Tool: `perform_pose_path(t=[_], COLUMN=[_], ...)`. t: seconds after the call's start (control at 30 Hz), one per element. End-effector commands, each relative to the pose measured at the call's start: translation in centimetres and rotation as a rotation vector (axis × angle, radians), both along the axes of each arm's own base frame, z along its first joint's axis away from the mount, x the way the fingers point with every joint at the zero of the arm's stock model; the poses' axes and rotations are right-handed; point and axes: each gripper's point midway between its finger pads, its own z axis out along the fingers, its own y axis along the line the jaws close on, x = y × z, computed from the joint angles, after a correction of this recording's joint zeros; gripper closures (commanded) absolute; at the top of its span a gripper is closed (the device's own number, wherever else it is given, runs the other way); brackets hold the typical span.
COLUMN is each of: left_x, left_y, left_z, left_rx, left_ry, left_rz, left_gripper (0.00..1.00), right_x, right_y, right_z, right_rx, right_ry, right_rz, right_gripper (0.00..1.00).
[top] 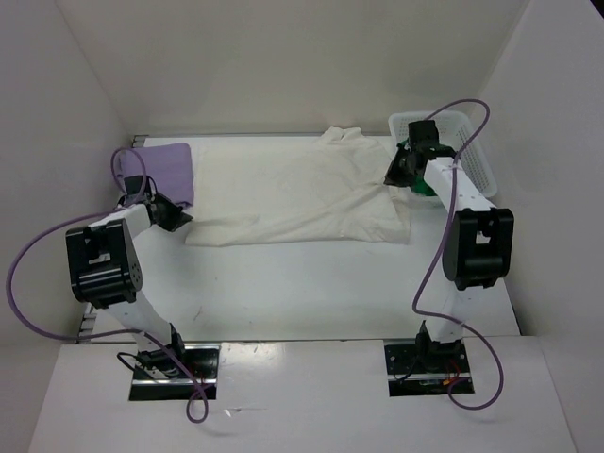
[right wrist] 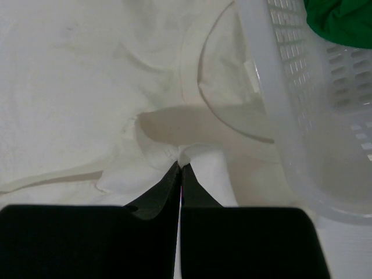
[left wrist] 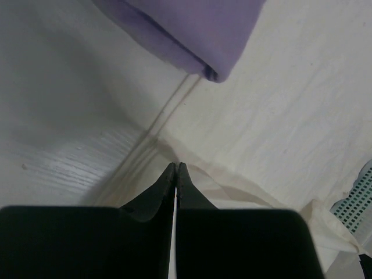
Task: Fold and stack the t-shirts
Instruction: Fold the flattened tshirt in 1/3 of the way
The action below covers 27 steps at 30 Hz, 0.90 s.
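Cream t-shirt [top: 311, 198] lies spread on the counter [top: 311, 283] between your end effectors. The left end effector [left wrist: 176, 167] and right end effector [right wrist: 180, 166] are each clamped closed on its edge, with the lavender t-shirt [top: 166, 168] just beyond the left.

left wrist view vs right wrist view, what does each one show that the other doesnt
Only left wrist: the folded lavender shirt and the left pincer. Only right wrist: the green shirt in the basket, the collar of the cream shirt, the right pincer. Both: the cream shirt pinched in a shut pincer, and some of the white mesh basket.
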Motion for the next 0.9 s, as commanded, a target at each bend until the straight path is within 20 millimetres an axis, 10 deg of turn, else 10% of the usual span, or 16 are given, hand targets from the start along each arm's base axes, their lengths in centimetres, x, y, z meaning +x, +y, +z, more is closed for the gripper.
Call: perform_pose_path(t=[0.0,0.37,0.67,0.87], left_x=[2.4,3.2,2.8,-2.9], left_y=[1.0,1.4,0.7,0.7], left_z=[0.4,6.6,3.9,4.6], left_rx=[0.018,0.089,0.071,0.170], left_ry=[-0.063,-0.254,-0.189,-0.154], left_rz=[0.025,0.046,0.018,0.052], left_gripper=[1.00,0.84,0.92,0.61], right_x=[3.4,5.0,4.4,3.1], right_y=[-0.7,-1.8,-2.2,-0.8], right_z=[-0.2,-0.8,-0.4,2.6], right_rx=[-0.040,-0.084,-0.085,-0.037], right_ry=[-0.067,-0.073,-0.081,-0.131], right_rz=[-0.024,-0.088,-0.119,-0.072], right_gripper=[1.00,1.00,0.99,0.57])
